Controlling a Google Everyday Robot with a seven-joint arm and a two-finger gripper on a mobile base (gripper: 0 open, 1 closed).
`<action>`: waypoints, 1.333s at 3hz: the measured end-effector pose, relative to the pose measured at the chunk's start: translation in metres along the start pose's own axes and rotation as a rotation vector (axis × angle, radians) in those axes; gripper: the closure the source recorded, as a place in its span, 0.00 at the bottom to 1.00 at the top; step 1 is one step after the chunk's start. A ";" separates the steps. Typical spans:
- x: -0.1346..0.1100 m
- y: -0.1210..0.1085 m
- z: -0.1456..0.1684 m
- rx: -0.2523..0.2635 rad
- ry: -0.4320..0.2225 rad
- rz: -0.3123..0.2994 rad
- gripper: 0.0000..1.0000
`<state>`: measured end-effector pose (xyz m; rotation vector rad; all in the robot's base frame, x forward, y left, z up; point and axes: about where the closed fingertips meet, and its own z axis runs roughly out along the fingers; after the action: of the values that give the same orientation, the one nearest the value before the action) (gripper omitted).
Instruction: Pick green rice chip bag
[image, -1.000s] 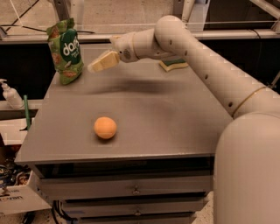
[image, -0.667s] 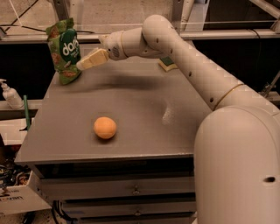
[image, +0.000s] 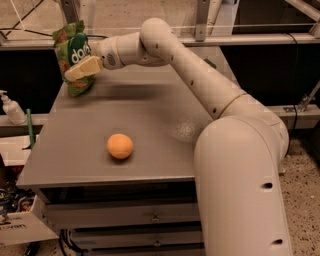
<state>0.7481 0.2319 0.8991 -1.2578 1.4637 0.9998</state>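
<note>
Grey table (image: 150, 115) over drawers, with a rail and a dark gap behind. Far left, off the table, a white pump bottle (image: 11, 107). At the back left corner, standing upright with a slight tilt, the green rice chip bag (image: 74, 47), long axis near vertical. Overlapping its middle from the right, at bag height, the gripper (image: 82, 69); still open, not yet clamped on it. Nearer the front and well apart, an orange ball (image: 120, 146). Reaching in from the right, the arm (image: 200, 75). Probably little left but a firm hold and a lift straight up.

Cream gripper (image: 82, 68) at green rice chip bag (image: 74, 44)
</note>
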 end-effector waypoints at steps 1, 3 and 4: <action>-0.009 0.012 0.021 -0.039 -0.028 0.009 0.17; -0.011 0.024 0.010 -0.017 -0.056 0.033 0.64; -0.024 0.029 -0.018 0.031 -0.099 0.026 0.87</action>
<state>0.7184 0.2244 0.9269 -1.1536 1.4172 1.0378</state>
